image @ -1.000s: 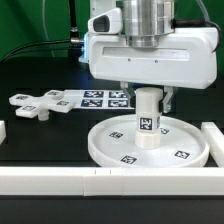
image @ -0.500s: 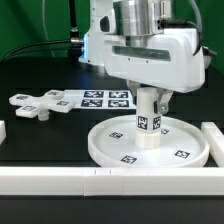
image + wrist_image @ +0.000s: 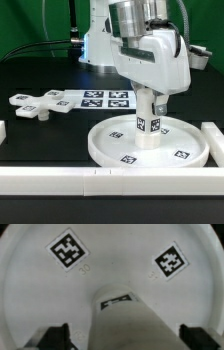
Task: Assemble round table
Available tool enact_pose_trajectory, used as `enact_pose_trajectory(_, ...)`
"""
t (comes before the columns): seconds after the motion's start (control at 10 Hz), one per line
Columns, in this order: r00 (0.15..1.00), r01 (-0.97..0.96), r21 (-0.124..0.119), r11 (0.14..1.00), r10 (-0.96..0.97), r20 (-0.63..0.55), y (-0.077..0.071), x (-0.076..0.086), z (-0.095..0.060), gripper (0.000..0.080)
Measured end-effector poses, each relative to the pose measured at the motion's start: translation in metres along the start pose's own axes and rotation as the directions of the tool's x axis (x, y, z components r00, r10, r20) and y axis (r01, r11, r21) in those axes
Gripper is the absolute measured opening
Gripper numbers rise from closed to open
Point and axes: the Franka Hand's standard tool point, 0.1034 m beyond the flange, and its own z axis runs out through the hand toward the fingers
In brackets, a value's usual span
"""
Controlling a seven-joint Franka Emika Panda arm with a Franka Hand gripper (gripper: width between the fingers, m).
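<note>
Evidently the gripper (image 3: 150,100) had not yet let go. Half a second before, its jaws had been pinched on the short cylinder post (image 3: 147,125). Now the wrist view showed the dark fingertips (image 3: 55,338) to either side of it, still closed on the plastic. We read the jaws as closed and holding the post by its upper part.

Over that same second the hand had also swung round about its vertical axis. The post had turned with it.

The post stood upright in the central hub of the large rimmed disc (image 3: 105,150). The disc lay on the black table (image 3: 40,135), close to its front edge and just behind the white bar (image 3: 50,180). The flat cross-shaped piece (image 3: 35,105) lay near the table's edge on the exterior view's left, beside the marker board (image 3: 105,98) and well apart from the disc.

We judged that a release would mean either that the post was seated or that the hand was resetting for another twist. The cross-shaped piece had yet to be fitted.
</note>
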Motion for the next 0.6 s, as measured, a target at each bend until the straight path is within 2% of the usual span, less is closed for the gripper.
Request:
enact_pose_trajectory(0.1,0.999,0.048,-0.013,0.999,-0.047,0.010,-0.0004,0.0014,-0.0012,0.0624)
enact_pose_trajectory(0.2,0.988,0.154,-0.020,0.988,-0.154,0.014,-0.0027,0.0021,-0.0029,0.0642)
enact_pose_trajectory(0.6,0.887,0.463,-0.018,0.886,-0.462,0.019,-0.0037,0.0013,-0.0029,0.0649)
